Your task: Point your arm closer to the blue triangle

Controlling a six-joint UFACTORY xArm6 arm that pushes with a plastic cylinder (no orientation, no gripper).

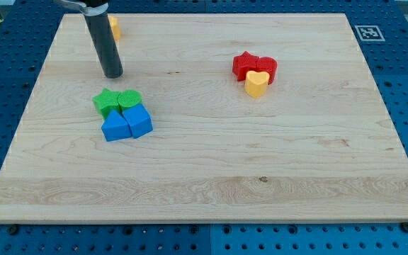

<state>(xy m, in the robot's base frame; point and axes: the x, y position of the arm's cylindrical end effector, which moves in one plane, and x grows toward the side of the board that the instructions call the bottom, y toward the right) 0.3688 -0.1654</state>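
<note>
The blue triangle (115,127) lies left of the board's middle, touching a blue cube-like block (138,121) on its right. Two green blocks, a star shape (105,102) and a rounder one (129,100), sit just above them, touching. My tip (112,74) rests on the board near the view's upper left, above the green star and apart from it, well above the blue triangle.
A red star-like block (245,64), a red block (266,67) and a yellow heart (256,83) cluster at the upper right. A yellow block (115,27) sits at the top left, partly hidden by the rod. The wooden board (261,177) lies on a blue perforated table.
</note>
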